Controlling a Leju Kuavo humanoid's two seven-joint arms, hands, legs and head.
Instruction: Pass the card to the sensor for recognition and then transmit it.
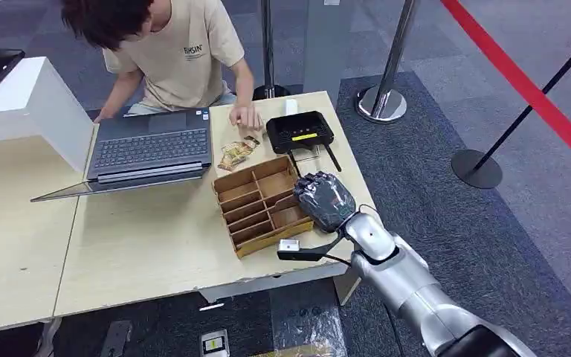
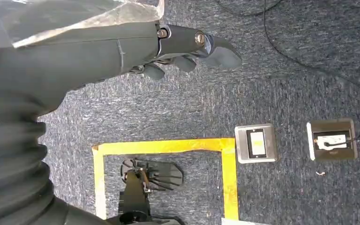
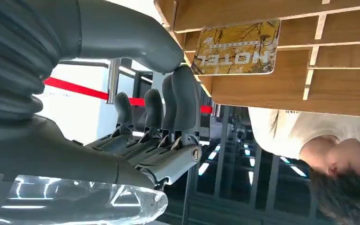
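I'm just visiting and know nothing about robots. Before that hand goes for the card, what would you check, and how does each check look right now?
1. Card in reach: a hotel card stands in the wooden organizer. Ok.
2. Right hand at the organizer: it hovers at the box's near corner. Ok.
3. Right hand free: its fingers are curled, nothing between them. Ok.
4. Card gripped: not yet touching it. Not ok.
5. Sensor ready: the black reader sits behind the organizer with a yellow strip lit; whether that means ready, cannot tell.
6. Person clear: a person's hand rests beside the reader. Not ok.
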